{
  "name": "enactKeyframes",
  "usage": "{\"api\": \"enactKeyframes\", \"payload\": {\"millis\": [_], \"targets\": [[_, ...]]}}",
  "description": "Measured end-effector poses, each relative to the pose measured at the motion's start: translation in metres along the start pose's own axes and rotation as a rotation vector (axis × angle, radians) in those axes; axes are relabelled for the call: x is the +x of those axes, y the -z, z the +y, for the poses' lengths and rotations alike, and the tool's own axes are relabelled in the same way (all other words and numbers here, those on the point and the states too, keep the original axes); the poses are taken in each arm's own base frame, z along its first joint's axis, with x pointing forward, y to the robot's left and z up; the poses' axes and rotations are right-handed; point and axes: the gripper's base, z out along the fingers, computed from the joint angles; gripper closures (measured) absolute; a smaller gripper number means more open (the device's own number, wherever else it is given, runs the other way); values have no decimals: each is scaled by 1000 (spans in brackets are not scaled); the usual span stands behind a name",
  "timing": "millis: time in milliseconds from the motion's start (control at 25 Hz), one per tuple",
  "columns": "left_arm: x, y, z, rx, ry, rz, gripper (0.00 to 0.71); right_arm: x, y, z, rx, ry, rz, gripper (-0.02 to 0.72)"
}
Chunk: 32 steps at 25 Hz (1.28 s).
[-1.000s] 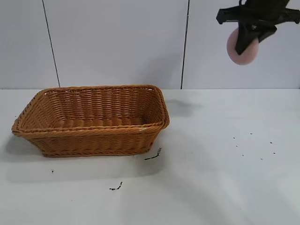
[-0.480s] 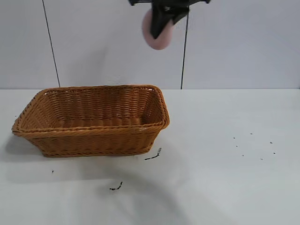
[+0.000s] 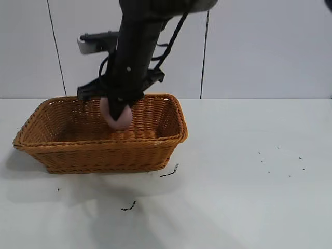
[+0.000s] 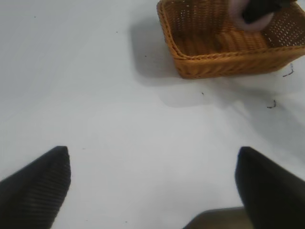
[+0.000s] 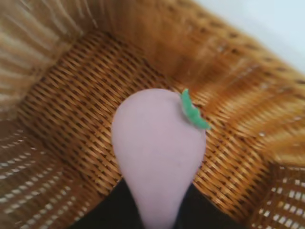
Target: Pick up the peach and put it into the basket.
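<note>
The orange-brown wicker basket stands on the white table at the left. My right gripper reaches down into it from above and is shut on the pale pink peach, holding it just above the basket floor near the middle. In the right wrist view the peach with a small green leaf sits between the black fingers over the woven floor. My left gripper is open and empty above bare table, well away from the basket.
The white table carries small dark specks in front of the basket and at the right. A pale panelled wall stands behind.
My right arm has swung from the upper right across to the left and down, carrying the peach from high in the air into the basket.
</note>
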Motion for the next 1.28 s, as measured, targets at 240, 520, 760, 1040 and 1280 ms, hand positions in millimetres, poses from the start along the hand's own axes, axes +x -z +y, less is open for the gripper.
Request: {"api": "enactKeyframes", "payload": {"millis": [240,520,760,1040,1280], "targets": [[0,0,0,0,0,0,18,-2,-3,0,1,25,-12,160],[0,0,0,0,0,0,18,-21,28,-4,3,19,-34,15],[0,0,0,0,0,0,18,-35,63,-52,46,-87,-113,15],[0,0,0,0,0,0,18,-1,78,-165,155,-278,-74,14],[0,0,0,0,0,0,18,47,96,-254,237,-449,-29,14]]}}
